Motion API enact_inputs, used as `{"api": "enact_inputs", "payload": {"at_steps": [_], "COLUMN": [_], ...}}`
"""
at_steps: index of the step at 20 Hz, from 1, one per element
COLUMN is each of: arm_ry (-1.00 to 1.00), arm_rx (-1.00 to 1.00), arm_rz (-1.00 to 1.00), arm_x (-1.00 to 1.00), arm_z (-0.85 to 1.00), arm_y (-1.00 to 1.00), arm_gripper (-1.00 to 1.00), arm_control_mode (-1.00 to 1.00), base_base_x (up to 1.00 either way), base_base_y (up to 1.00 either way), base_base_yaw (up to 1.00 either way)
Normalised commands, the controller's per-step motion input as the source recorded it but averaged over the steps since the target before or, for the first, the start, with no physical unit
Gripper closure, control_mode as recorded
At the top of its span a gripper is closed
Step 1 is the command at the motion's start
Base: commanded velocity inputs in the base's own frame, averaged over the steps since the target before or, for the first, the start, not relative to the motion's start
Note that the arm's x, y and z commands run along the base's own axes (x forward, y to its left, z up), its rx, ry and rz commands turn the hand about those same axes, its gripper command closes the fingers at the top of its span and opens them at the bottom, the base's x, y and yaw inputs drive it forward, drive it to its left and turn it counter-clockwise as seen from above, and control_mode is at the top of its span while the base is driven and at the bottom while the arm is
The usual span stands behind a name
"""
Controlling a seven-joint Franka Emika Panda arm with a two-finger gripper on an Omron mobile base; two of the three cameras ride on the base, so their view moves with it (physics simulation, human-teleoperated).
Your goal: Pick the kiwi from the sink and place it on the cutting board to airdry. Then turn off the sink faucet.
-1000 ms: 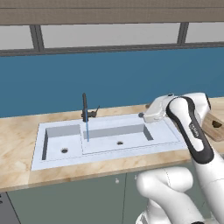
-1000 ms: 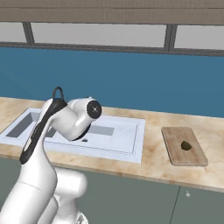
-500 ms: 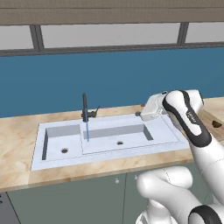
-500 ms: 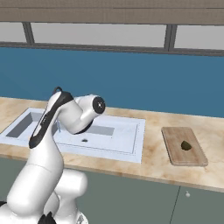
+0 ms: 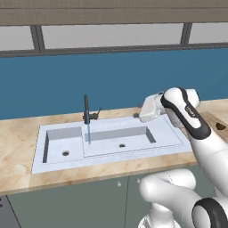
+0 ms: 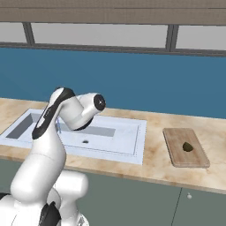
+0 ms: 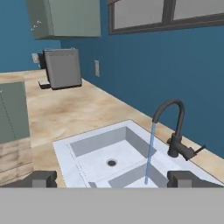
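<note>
The kiwi [image 6: 187,146] lies on the cutting board [image 6: 175,150], a little toward the board's far right part, and the board rests on the bench [image 6: 154,163] to the right of the sink [image 6: 128,148], near the bench's front edge. The claw [image 7: 111,178] is well apart from the kiwi: its two finger tips [image 7: 41,178] stand wide open with nothing between them, and they point over the sink toward the sink faucet [image 7: 175,131].

In the hand view, a thin blue stream of water [image 7: 149,153] falls from the curved spout into the wide basin, close to the wall between the two basins. The slim lever sticks out to the side of the faucet base. The round drain [image 7: 112,162] of the smaller basin is also clear there, and farther along the bench a grey coffee machine [image 7: 61,68] stands against the blue wall, under a pale green cabinet [image 7: 65,17].

The left base view shows the sink faucet [image 5: 87,111] at the back edge of the sink [image 5: 44,160], the water [image 5: 89,133], and both drains, while the white hand [image 5: 151,108] hangs over the sink's far right corner. At the right border of this view a small part of the cutting board [image 5: 213,121] and of the kiwi [image 5: 220,126] is seen behind the arm. The right base view shows the whole board with the kiwi, but the arm covers much of the sink there
</note>
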Motion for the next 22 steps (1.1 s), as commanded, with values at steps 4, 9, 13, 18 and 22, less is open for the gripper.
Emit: {"api": "enact_inputs", "payload": {"at_steps": [4, 9, 13, 18, 22], "arm_ry": [0.00, -0.02, -0.02, 0.00, 0.00], "arm_rx": [0.00, 0.00, 0.00, 0.00, 0.00], "arm_rz": [0.05, 0.03, -0.01, -0.03, 0.00], "arm_x": [0.03, 0.00, 0.05, 0.16, 0.29], "arm_z": [-0.18, -0.25, -0.10, 0.00, -0.01], "arm_y": [0.08, 0.11, 0.10, 0.06, 0.01], "arm_gripper": [-1.00, -1.00, -1.00, -1.00, -1.00], "arm_control_mode": [-1.00, -1.00, -1.00, -1.00, -1.00], "base_base_x": [0.00, 0.00, 0.00, 0.00, 0.00], "base_base_y": [0.00, 0.00, 0.00, 0.00, 0.00], "base_base_yaw": [0.00, 0.00, 0.00, 0.00, 0.00]}}
